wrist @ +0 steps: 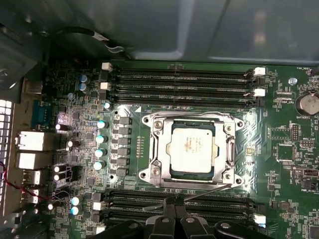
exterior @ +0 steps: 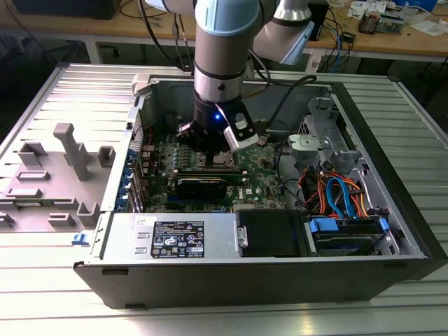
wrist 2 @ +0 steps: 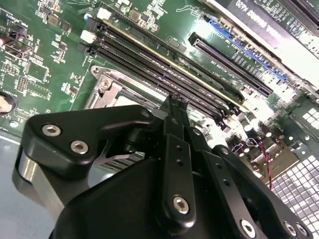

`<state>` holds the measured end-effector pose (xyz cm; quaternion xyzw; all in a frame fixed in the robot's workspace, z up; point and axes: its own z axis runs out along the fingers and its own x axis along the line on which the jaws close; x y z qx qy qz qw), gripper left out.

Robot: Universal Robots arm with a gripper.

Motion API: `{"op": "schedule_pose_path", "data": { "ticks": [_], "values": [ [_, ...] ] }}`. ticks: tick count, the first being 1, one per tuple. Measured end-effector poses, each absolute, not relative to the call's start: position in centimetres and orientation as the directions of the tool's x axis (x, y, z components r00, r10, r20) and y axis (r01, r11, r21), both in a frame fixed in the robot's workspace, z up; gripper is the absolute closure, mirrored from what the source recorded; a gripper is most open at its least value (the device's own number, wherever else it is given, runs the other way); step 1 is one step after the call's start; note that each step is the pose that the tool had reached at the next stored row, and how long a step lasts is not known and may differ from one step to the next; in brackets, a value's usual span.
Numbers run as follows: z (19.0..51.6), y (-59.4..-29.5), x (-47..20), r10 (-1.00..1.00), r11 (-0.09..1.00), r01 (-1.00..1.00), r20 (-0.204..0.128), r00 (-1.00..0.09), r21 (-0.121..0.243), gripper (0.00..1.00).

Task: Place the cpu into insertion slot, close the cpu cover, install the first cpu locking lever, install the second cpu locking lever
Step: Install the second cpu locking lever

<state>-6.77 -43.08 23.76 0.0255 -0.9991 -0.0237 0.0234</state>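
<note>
Ribbed metal table [exterior: 42, 280] carries open computer case [exterior: 280, 280]; grey plastic fixture [exterior: 49, 175] beside it.

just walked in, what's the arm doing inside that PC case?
A single robot arm is reaching down into an open PC case, over the motherboard. In the first wrist view the cpu already sits in the insertion slot, and the cpu cover looks closed down around it. The gripper is low beside the socket, next to a thin locking lever that runs along the socket's edge by the memory slots. Whether it is latched is unclear.
</note>
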Motion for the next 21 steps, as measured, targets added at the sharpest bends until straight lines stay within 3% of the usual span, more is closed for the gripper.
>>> {"op": "schedule_pose_path", "data": {
  "ticks": [21],
  "values": [
    [23.6, -43.4, -8.0, -0.056, 0.995, -0.052, 0.047, -0.997, 0.085, 0.89]
  ]
}}
